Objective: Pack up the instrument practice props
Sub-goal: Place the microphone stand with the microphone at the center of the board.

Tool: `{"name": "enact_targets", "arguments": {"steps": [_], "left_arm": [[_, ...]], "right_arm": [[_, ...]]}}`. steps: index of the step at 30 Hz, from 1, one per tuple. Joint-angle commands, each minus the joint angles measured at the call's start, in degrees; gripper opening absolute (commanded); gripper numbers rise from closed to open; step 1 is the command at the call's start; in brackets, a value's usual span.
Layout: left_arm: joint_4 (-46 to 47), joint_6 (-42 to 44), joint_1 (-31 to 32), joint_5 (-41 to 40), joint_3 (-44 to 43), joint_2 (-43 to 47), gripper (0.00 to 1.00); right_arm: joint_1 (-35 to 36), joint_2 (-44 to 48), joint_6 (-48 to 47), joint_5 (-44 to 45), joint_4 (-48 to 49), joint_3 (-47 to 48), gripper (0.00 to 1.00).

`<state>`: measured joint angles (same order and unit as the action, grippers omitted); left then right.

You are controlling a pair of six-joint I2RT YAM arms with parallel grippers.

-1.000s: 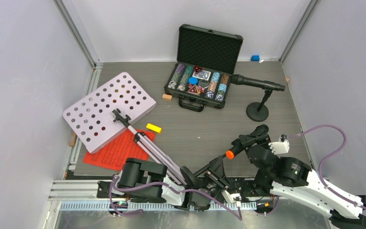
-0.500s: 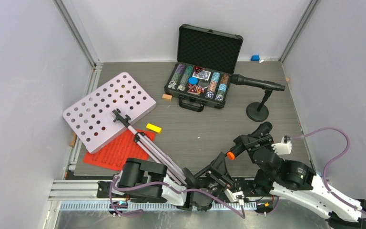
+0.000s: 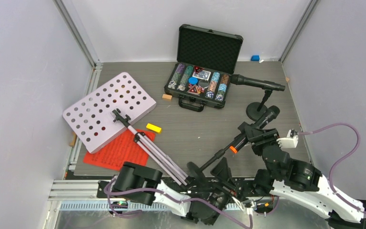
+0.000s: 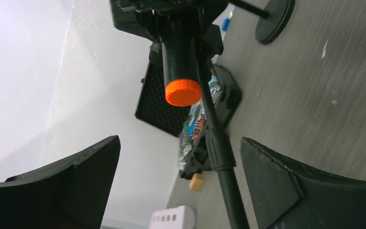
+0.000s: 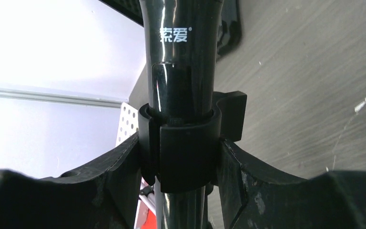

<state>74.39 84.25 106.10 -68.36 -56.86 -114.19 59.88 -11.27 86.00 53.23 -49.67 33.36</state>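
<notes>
My right gripper is shut on a black microphone at its holder clip, with a finger pressed on each side. The microphone's orange end points toward my left gripper. Its pole slants down to a round base. My left gripper stands open, and the pole passes between its jaws untouched. A second microphone rests on its stand. The white music rack lies flat at the left with its silver legs over red pages.
An open black case of poker chips stands at the back centre. A yellow block lies by the rack, a blue block at the back wall, and a small tan piece left of the case. Walls close in on both sides.
My left gripper has opened wide and let go of the pole. My right gripper has carried the microphone up and away toward the second stand.
</notes>
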Motion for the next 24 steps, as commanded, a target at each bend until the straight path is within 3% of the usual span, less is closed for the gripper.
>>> {"name": "enact_targets", "arguments": {"steps": [1, 8, 13, 15, 16, 18, 19, 20, 21, 22, 24], "left_arm": [[7.6, -9.6, 5.1, -3.2, -4.1, 5.7, 1.0], [7.6, -13.1, 12.2, -6.8, -8.4, 9.3, 1.0], [3.5, -29.3, 12.1, -8.9, -0.4, 21.2, 1.0], [-7.6, -41.8, 10.6, -8.5, 3.3, 28.9, 1.0], [-17.5, -50.1, 9.5, -6.4, 4.7, 33.1, 1.0], [-46.7, -74.1, 5.0, 3.2, 4.8, 43.9, 1.0], [-59.8, -86.7, -1.1, 11.2, 4.5, 48.5, 1.0], [-64.8, -93.2, -5.3, 16.7, 5.7, 52.8, 1.0], [-63.7, -95.1, -8.3, 19.1, 8.5, 56.0, 1.0], [-61.9, -94.7, -10.3, 20.4, 10.9, 59.5, 1.0], [-67.0, -94.6, -14.2, 21.7, 11.1, 63.7, 1.0]], "right_arm": [[0.0, 0.4, -5.1, 8.6, 16.3, 5.5, 0.0], [0.0, -3.0, -22.4, 5.7, 23.8, 10.3, 0.0], [0.0, -6.9, -40.1, -1.0, 31.2, 11.6, 0.0], [0.0, -8.6, -46.6, -4.2, 33.0, 12.1, 0.0], [0.0, -9.1, -48.7, -5.1, 33.9, 12.5, 0.0], [0.0, -10.2, -54.5, -7.6, 35.2, 12.9, 0.0], [0.0, -10.7, -58.2, -9.2, 35.6, 13.0, 0.0], [0.0, -10.9, -60.1, -9.9, 36.4, 13.2, 0.0], [0.0, -11.3, -63.6, -11.7, 36.8, 13.2, 0.0], [0.0, -11.5, -66.8, -12.7, 37.4, 13.2, 0.0], [0.0, -12.1, -71.4, -18.4, 37.6, 13.3, 0.0]]}}
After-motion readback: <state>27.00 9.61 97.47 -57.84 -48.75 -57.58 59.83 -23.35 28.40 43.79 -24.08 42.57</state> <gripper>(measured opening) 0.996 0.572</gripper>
